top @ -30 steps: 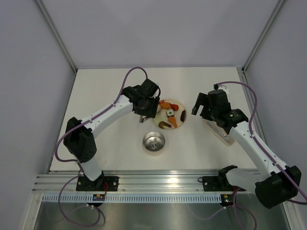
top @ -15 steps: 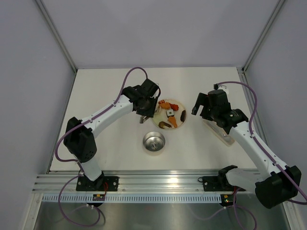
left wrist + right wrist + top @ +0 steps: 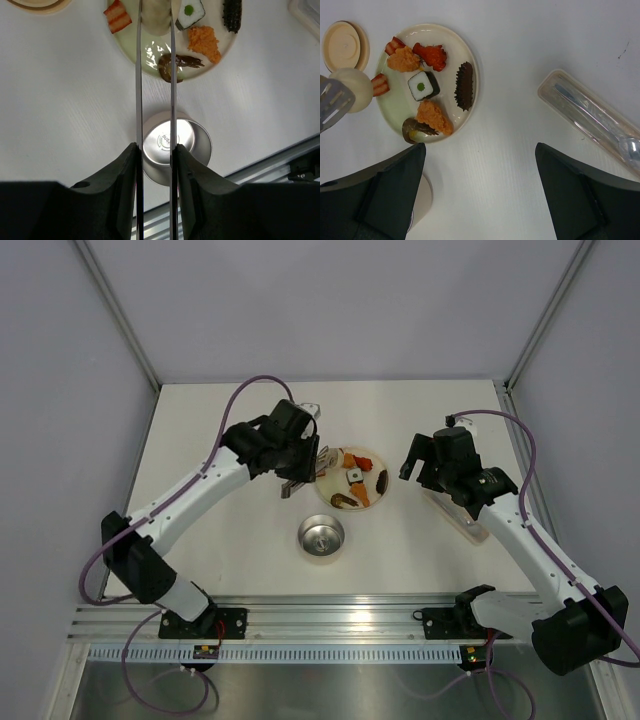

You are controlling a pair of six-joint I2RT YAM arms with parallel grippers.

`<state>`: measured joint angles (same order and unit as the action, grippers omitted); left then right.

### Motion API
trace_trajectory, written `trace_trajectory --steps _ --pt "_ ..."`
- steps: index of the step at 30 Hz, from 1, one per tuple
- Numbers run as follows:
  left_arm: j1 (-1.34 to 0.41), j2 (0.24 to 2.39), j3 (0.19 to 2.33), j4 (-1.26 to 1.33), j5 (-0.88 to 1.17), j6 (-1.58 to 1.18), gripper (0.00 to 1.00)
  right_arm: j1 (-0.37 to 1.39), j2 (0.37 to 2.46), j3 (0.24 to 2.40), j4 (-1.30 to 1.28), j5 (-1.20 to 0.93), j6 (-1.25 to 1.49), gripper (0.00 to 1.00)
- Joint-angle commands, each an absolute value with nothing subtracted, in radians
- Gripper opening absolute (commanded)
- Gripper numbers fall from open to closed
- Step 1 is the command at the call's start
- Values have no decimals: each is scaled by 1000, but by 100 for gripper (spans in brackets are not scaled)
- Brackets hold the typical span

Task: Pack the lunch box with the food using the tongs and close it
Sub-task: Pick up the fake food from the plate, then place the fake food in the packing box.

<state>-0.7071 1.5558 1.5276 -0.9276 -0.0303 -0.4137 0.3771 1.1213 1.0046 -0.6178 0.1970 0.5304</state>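
The left gripper [image 3: 155,150] is clenched on the tongs [image 3: 138,75]: its two fingers [image 3: 122,172] press the thin arms from outside. In the left wrist view the long axis of the tongs runs straight from 6 to 12 o'clock. The tips point to 12, away from the fingers. At the tips the two arms have the pale bun [image 3: 155,20] between them, at the rim of the plate [image 3: 150,55]. Under the arms, near the fingers, stands the steel bowl [image 3: 192,145], open side up, at 6 o'clock from the plate.

The right wrist view gives what that view cuts off. One flat slotted tip touches the bun at its 8 o'clock side, and the bun sits over the plate's edge at 9 o'clock. The rest of the food [image 3: 427,117] lies on the plate. The round wooden lid [image 3: 342,45] lies flat on the table [image 3: 520,40] at 10 o'clock from the plate, apart from the steel bowl. A clear case [image 3: 590,120] lies at 3 o'clock. The right gripper [image 3: 479,146] is released, jaws wide, with nothing between them.

In the top view the left gripper covers most of the tongs. Whether the bun is lifted, I cannot tell.
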Motion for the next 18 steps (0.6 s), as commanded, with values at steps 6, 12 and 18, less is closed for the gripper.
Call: trace_trajectory --steps 6,12,18 --pt "-716 1283 1378 -976 130 -405 9 379 1092 1006 -601 203 545 99" --pt "-741 1149 1286 -1040 172 -383 9 379 1111 1011 -588 195 540 99" --pt "-758 1052 1229 -1107 189 -408 10 379 1131 1023 -583 187 540 100"
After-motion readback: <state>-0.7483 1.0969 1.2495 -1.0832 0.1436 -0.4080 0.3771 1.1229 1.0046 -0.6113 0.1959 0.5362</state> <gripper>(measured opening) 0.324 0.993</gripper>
